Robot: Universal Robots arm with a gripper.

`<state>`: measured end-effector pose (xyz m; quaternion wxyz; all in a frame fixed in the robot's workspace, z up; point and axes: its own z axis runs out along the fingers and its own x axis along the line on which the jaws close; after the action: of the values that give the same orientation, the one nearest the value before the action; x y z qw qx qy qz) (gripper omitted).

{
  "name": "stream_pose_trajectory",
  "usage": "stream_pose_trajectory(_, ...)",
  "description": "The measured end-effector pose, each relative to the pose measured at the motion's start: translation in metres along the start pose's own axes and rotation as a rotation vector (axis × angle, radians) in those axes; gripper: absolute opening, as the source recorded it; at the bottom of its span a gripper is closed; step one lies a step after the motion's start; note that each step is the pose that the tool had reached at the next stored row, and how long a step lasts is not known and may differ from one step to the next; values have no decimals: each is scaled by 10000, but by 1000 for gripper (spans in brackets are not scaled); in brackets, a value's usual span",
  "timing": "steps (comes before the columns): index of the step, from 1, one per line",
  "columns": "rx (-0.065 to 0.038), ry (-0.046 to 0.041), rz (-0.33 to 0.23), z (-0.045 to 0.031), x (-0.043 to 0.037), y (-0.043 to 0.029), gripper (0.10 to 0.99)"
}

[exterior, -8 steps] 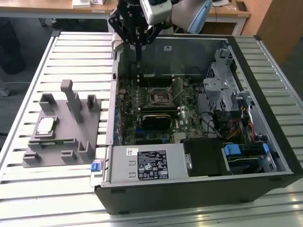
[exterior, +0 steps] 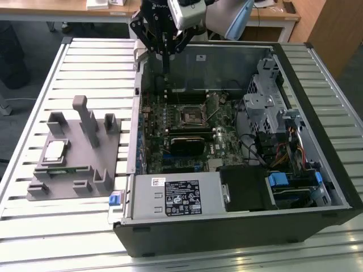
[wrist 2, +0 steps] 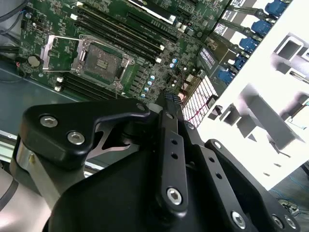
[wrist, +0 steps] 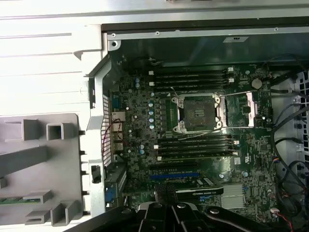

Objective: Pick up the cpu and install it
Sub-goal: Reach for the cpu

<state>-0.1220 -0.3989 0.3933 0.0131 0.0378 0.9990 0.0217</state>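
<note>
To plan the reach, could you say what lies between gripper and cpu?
In the exterior view: the case wall, table slats and the holder's posts, short of the cpu.

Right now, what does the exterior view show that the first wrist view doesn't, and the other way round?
Exterior view adds: the cpu lying in the grey holder beside the case, plus the power supply and the drive cage.
First wrist view adds: the coin battery and a close look down on the memory slots.
Shared: the empty socket, the green board, part of the holder, and the gripper, which hangs over the open case, apart from the cpu.
</note>
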Motion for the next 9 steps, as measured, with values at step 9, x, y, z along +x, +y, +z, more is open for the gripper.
stream_pose_trajectory(9,0,-1,0,-2,67,-5,106)
